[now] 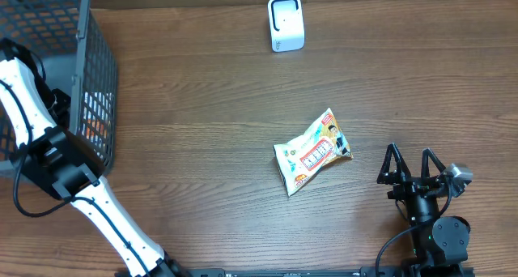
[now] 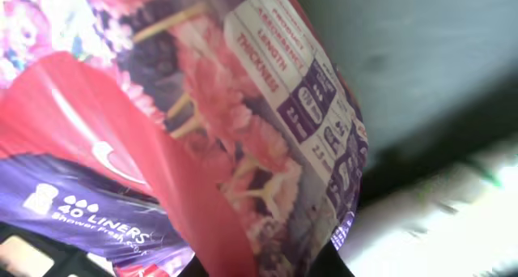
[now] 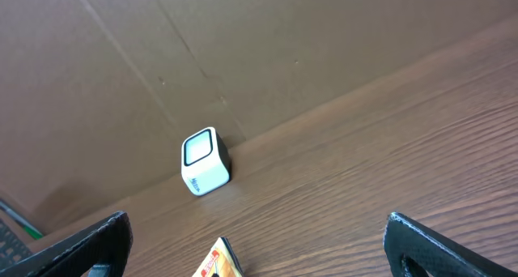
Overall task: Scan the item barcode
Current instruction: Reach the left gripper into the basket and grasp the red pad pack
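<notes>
since the left arm (image 1: 32, 107) is sunk into the basket (image 1: 97, 58), the overhead view hides what it holds, and the main risk is a snag: lifting the catch out past the mesh wall could scrape it loose or drag the basket along. the scanner (image 1: 285, 23) stands far off to that arm's right across bare table (image 1: 202, 147), with a snack packet (image 1: 314, 152) lying just left of the right gripper (image 1: 411, 165), which rests released with its fingers spread; the packet blocks a carry only if the path runs low. through the left wrist camera, the left gripper (image 2: 267, 270) is clenched, seemingly on a fold of a floral liner pack (image 2: 202, 147) that fills the frame directly ahead of it. a pinch on slack film may slip or let the pack swing, and no barcode shows on the visible face, so it may reach the scanner wrong side out. from the right wrist, the scanner sits ahead and slightly left of the open fingers, with the packet's corner just below them and nothing held.
</notes>
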